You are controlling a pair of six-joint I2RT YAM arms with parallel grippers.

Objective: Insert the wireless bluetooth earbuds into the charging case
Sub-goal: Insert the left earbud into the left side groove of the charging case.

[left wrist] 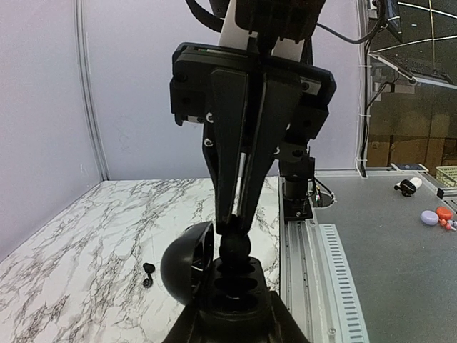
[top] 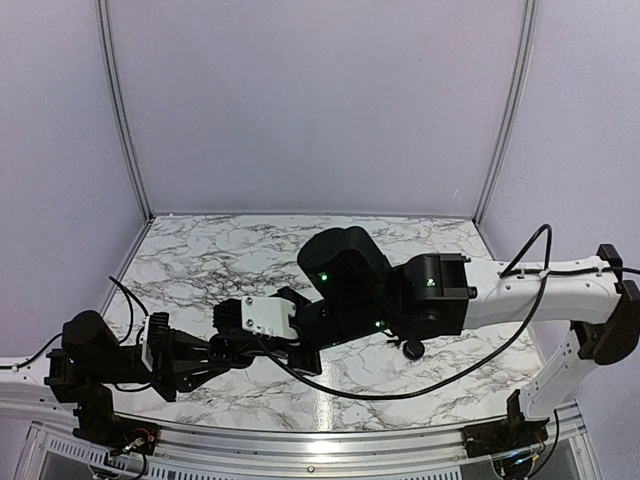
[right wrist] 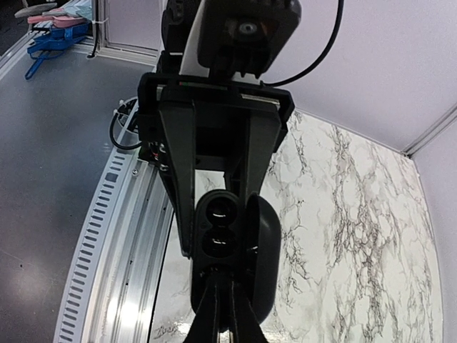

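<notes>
The jaws of the left arm (top: 85, 345) clamp the open charging case (right wrist: 214, 229) by its sides, with its lid (right wrist: 265, 243) swung out. This arm lies low along the near edge, its forearm stretched rightward. A loose earbud (left wrist: 148, 271) lies well to the right of the case on the marble worktop (top: 200, 260). The right arm (top: 520, 290) reaches leftward across the worktop, its wrist tipped down over the case. Its jaws are nearly closed, pinching a black earbud (left wrist: 235, 245) right at the case's two wells.
</notes>
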